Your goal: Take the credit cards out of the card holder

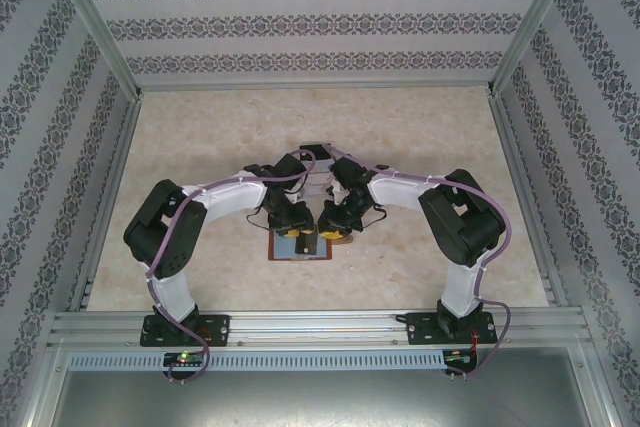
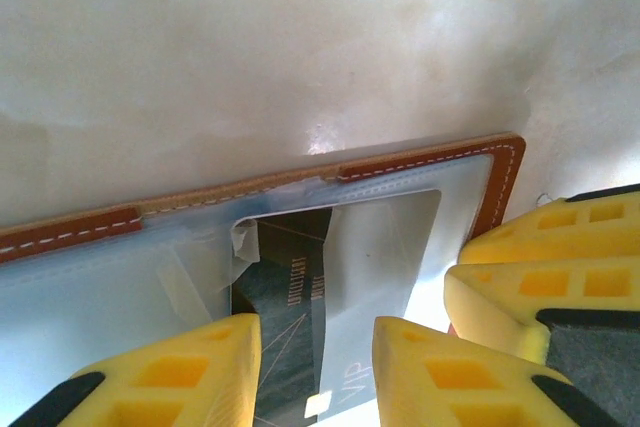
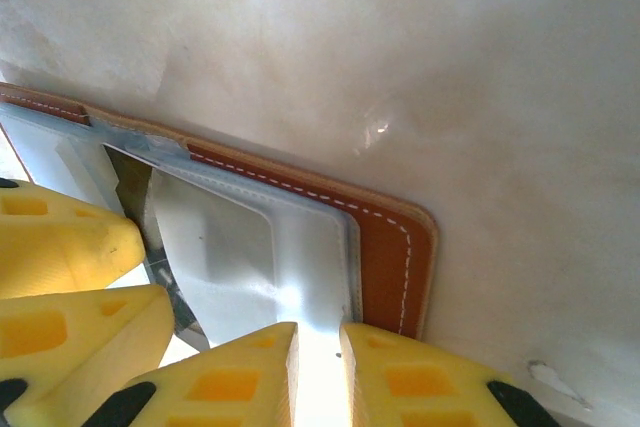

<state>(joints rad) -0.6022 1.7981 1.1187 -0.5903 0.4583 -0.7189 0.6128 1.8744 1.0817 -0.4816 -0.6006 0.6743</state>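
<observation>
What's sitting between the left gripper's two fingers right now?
In the left wrist view, the dark card, lying in a pocket of the open card holder, shows in the gap between the spread fingers of the left gripper.

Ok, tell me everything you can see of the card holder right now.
The card holder lies open and flat on the pale table, inside facing up, between the two arms. It looks like brown leather with white stitching and rounded corners, lined with grey-blue translucent pockets. A dark card shows inside one pocket. The left gripper and right gripper sit low over it; whether they touch it cannot be told.
</observation>
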